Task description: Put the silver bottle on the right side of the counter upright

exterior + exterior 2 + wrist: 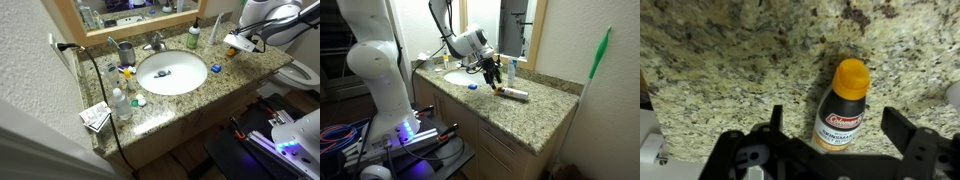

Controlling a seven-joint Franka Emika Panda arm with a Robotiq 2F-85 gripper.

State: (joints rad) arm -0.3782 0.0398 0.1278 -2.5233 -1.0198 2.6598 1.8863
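Note:
The silver bottle (848, 92) lies on its side on the speckled granite counter (720, 50). It has an orange cap and a dark Coleman label. In the wrist view its orange cap points away from me. My gripper (837, 120) is open, with one finger on each side of the bottle's body, apart from it. In an exterior view the gripper (491, 72) hovers low over the bottle (497, 87) on the counter (540, 115). In an exterior view the gripper (240, 42) hides the bottle.
A white tube (516, 94) stands just beside the bottle. A green bottle with a black top (513, 70) stands behind it near the mirror frame. The white sink (172, 72) and chrome faucet (157, 42) are mid-counter. Toiletries (120, 95) crowd the far end.

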